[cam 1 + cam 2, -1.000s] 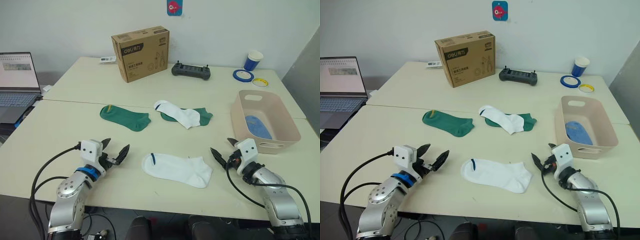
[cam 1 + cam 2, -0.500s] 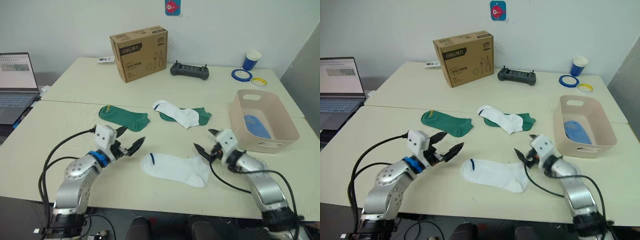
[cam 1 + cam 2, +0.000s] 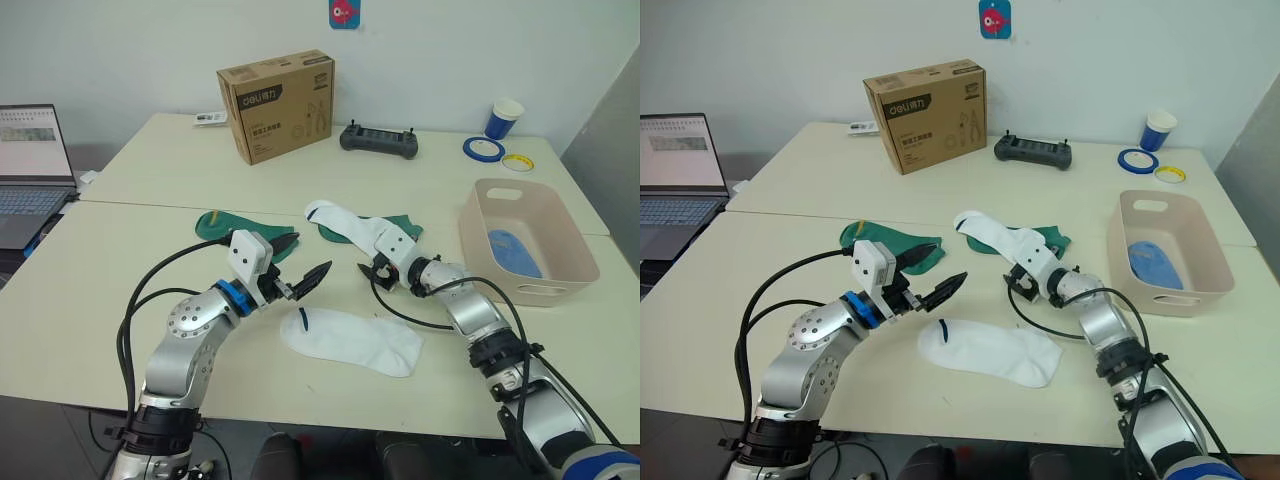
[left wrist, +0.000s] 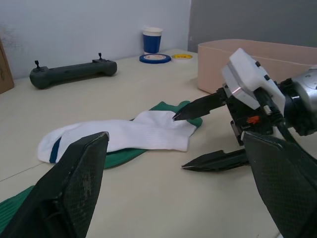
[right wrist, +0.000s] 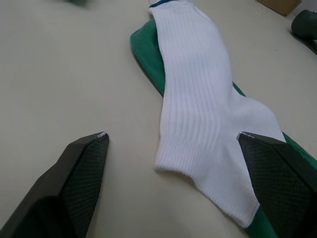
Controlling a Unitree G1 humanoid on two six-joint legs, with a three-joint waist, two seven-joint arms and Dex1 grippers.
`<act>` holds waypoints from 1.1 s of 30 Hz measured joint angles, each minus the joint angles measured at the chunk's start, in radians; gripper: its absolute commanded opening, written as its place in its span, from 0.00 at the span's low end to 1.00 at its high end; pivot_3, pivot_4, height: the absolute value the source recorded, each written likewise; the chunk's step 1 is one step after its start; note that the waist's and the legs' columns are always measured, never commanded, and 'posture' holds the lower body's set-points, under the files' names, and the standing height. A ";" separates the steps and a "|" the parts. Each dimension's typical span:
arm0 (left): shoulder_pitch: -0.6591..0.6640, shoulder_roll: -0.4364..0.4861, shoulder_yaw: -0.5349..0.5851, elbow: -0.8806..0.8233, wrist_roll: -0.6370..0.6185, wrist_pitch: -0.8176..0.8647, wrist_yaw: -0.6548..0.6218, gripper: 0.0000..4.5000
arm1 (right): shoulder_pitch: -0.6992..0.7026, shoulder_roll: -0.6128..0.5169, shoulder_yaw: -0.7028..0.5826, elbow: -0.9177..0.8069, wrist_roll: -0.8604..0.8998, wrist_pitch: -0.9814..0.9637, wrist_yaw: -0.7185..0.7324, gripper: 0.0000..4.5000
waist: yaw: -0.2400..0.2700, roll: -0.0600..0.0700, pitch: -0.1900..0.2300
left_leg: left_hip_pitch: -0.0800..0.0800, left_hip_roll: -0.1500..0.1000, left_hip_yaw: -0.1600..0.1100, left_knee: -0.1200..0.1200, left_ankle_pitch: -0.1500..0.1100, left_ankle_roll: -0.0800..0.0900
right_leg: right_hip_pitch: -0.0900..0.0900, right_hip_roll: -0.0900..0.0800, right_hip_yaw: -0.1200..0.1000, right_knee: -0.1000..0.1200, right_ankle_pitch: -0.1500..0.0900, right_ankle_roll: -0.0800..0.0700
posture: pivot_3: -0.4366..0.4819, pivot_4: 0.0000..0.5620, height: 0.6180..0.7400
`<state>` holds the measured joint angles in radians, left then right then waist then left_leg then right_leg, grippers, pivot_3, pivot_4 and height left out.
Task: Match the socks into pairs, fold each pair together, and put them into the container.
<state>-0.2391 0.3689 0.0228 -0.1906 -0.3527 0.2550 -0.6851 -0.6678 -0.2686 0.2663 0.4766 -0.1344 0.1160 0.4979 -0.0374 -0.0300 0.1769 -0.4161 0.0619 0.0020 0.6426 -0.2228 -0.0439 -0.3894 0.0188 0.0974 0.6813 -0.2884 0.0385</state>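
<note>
Spanning both eye views, the pale table [image 3: 120, 290] carried everything; toward its right edge sat the pink container [image 3: 573, 262], a rounded basin with handle cutouts, and a light blue sock [image 3: 514, 252] lay flat on its floor; at the far side stood a brown cardboard box [image 3: 278, 104], closed, with a black controller [image 3: 378, 139] beside it, then a blue paper cup [image 3: 506, 120] and two tape rolls [image 3: 486, 150] further right; a laptop [image 3: 32, 170] sat open off the left edge.

Of the socks on the bare tabletop, a white one with a dark toe stripe [image 3: 352, 338] lay flat near the front edge, toe toward the left arm; behind it a second white sock [image 3: 345, 224] lay slantwise across a dark green sock [image 3: 406, 226], covering most of it; another dark green sock [image 3: 213, 224] lay apart to the left, partly hidden behind the left arm.

The left gripper [image 3: 300, 265] hung above the table just behind the front white sock, fingers spread and grasping nothing; the right gripper [image 3: 371, 267] faced it from nearby, its fingers [image 4: 200, 105] likewise parted and empty, tips near the cuff end of the overlapped socks.
</note>
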 measured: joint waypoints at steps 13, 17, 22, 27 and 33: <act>0.046 0.000 -0.008 -0.037 0.001 0.000 0.019 1.00 | -0.002 -0.009 -0.035 0.068 -0.002 -0.022 -0.027 0.01 | -0.001 0.000 0.000 | 0.000 0.000 0.000 0.001 0.000 0.000 | 0.000 0.000 0.000 0.000 0.000 0.001 | 0.48 0.27 1.00; 0.046 0.000 -0.013 -0.037 0.001 0.000 0.015 1.00 | 0.002 -0.008 -0.051 0.062 0.009 -0.011 -0.018 0.01 | -0.001 0.000 0.000 | 0.000 -0.001 0.000 0.001 0.000 0.000 | 0.000 0.000 0.001 0.000 0.000 0.001 | 0.48 0.27 1.00; 0.047 0.014 -0.016 -0.039 -0.002 0.000 -0.007 1.00 | 0.090 -0.048 -0.054 -0.076 0.046 0.001 0.080 0.01 | 0.000 0.000 0.000 | -0.001 0.000 0.000 0.000 0.000 0.000 | 0.000 0.000 0.000 -0.001 0.000 0.001 | 0.48 0.27 1.00; 0.084 0.066 0.004 -0.042 -0.013 0.000 -0.049 1.00 | 0.227 -0.209 -0.043 -0.364 0.083 0.029 0.259 0.01 | 0.003 0.001 0.001 | 0.000 0.000 0.000 -0.001 0.000 0.000 | 0.000 0.000 0.000 -0.001 -0.001 0.002 | 0.48 0.27 1.00; 0.133 0.137 0.013 -0.052 -0.036 0.004 -0.109 1.00 | 0.365 -0.320 -0.084 -0.545 0.162 0.084 0.355 0.01 | 0.002 0.001 0.001 | 0.000 0.000 0.000 0.000 0.000 0.000 | 0.000 0.000 0.000 0.000 -0.004 0.003 | 0.48 0.27 1.00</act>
<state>-0.1062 0.5056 0.0361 -0.2424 -0.3885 0.2595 -0.7944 -0.3026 -0.5885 0.1818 -0.0680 0.0278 0.2004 0.8532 -0.0357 -0.0293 0.1776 -0.4157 0.0622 0.0023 0.6428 -0.2227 -0.0439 -0.3895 0.0185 0.0977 0.6809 -0.2920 0.0417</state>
